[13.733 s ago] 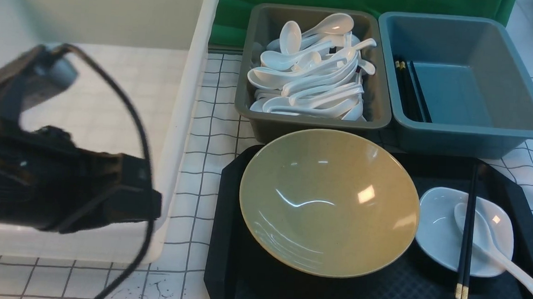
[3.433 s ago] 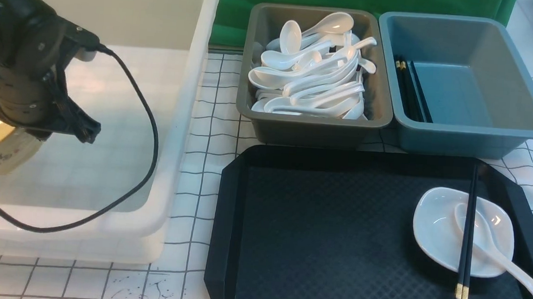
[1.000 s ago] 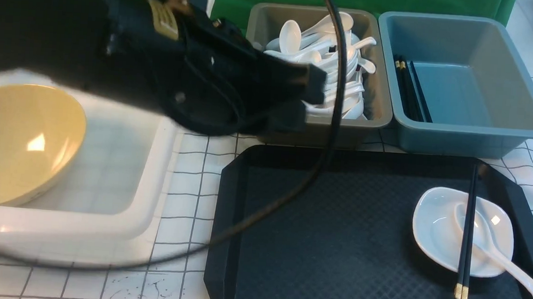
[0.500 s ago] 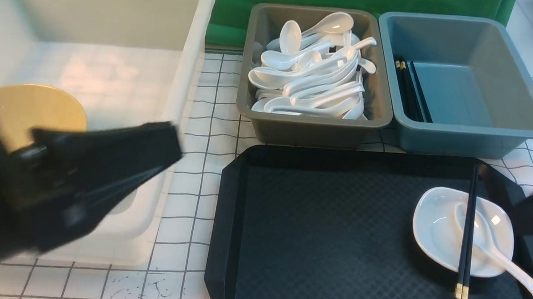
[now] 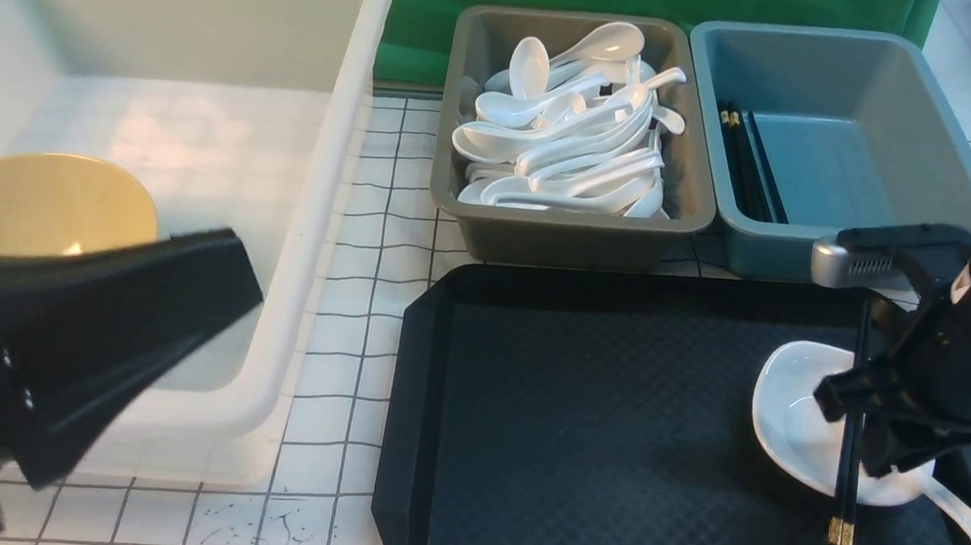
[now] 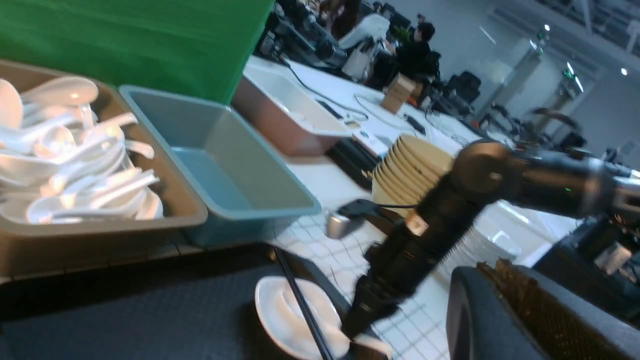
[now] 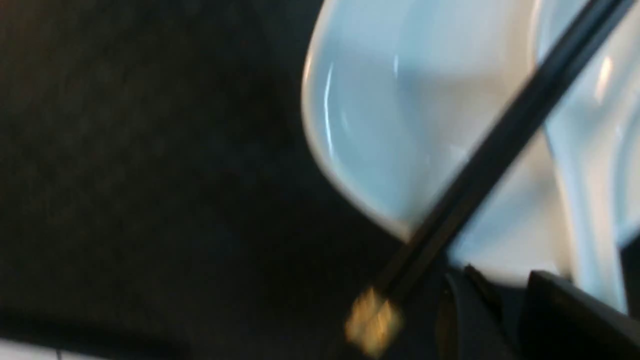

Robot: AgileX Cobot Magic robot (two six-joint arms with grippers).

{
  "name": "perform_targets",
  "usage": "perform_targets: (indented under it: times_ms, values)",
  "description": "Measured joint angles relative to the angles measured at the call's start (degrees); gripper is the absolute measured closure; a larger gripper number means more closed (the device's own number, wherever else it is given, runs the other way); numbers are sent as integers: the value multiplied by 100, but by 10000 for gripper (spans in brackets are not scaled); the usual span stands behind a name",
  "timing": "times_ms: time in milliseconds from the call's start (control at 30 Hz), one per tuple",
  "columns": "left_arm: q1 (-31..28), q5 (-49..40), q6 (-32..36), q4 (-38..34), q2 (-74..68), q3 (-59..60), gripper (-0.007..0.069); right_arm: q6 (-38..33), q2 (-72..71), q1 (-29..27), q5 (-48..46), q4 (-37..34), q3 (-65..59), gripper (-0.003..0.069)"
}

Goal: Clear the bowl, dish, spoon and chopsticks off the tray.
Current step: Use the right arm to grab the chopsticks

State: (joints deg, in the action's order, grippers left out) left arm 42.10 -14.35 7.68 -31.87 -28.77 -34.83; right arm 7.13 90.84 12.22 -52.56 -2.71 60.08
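Far left, near edge: left gripper [image 5: 233,276] is raised in front of the large translucent white tub [image 5: 350,126], blurred, black jaws pressed together into one wedge, holding nothing.

Large glossy mustard-yellow bowl [image 5: 38,198] is sitting inside that tub at its left side, off the tray, partly hidden by the gripper.

White grid-lined worktop [image 5: 364,298] is carrying everything.

Centre back: grey rectangular bin [image 5: 569,231] is holding a heap of glossy white soup spoons [image 5: 563,141]. Just beside it to the right, a blue-grey rectangular bin [image 5: 846,251] is holding thin black sticks [image 5: 741,162] along its left wall.

Centre front: large flat black diamond-textured tray [image 5: 594,434] is lying bare over most of its surface.

Right end of the tray: small shallow white dish [image 5: 792,414] is resting there. The pair of thin black chopsticks with a gold band [image 5: 841,503] is lying across it, band end past the rim over the tray. White soup spoon [image 5: 960,515] is sticking its handle out over the dish's near-right rim.

Right gripper [image 5: 855,431] is hovering right over dish and chopsticks. Its jaws are standing partly open.
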Motion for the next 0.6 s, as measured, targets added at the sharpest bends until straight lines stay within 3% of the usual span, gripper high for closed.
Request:
perform_targets:
  times_ms: [300,600]
  values:
    - [0,-120,344,-179,0,0,625,451,473,-73,608,-160,-61,325]
    - [0,-285,344,-279,0,0,625,785,895,-75,1041,-69,-61,308]
